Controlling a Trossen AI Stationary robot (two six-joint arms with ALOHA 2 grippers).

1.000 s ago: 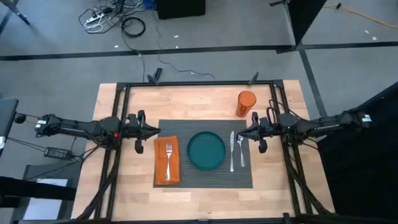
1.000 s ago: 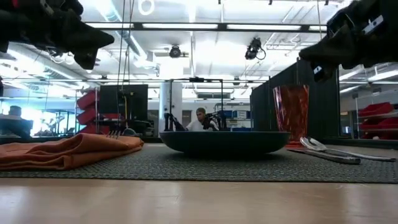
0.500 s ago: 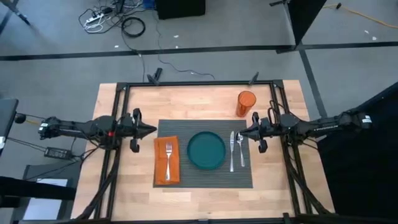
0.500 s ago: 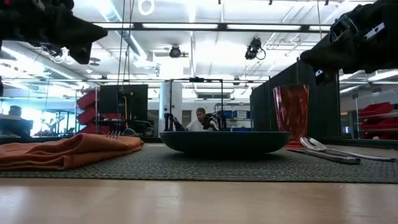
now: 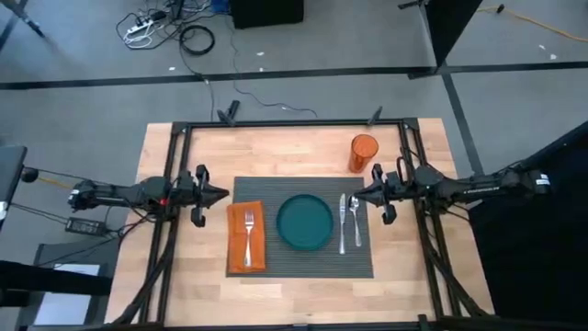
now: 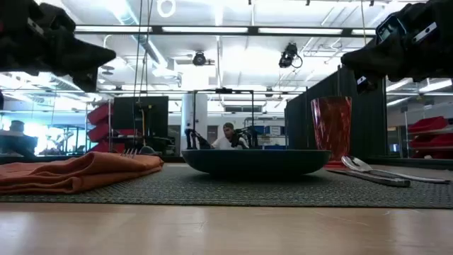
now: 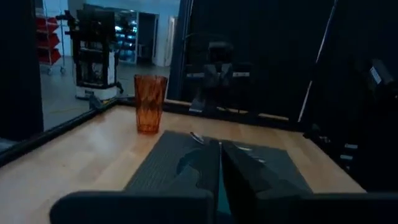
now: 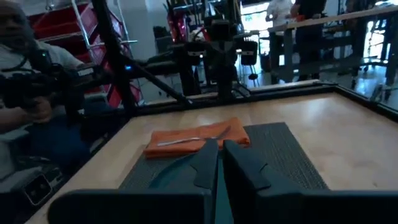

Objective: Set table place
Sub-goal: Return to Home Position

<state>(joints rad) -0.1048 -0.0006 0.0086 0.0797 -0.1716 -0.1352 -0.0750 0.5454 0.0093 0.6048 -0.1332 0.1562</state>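
- Grey floor [image 5: 92, 101] surrounds the light wood tabletop [image 5: 294, 152].
- Ribbed placemat [image 5: 276, 188] lies centred, bearing teal plate [image 5: 281, 223], napkin [image 5: 236, 257], fork [image 5: 248, 230], knife [image 5: 343, 225], spoon [image 5: 356, 219].
- Orange cup [image 5: 364, 153] stands beside its corner.
- Left claw [image 5: 223, 194] and right claw [image 5: 356, 196], both pressed together, flank it.

Even overhead light covers the bench [image 5: 294, 152] in the high view, with hardly any shadow beneath either arm's jaws. In the low view, ceiling light strips [image 6: 212, 30] glare behind the jaws and turn them into black silhouettes. The left wrist view is dim, its jaws almost black. The right wrist view is brighter, with white glare far beyond its jaws.
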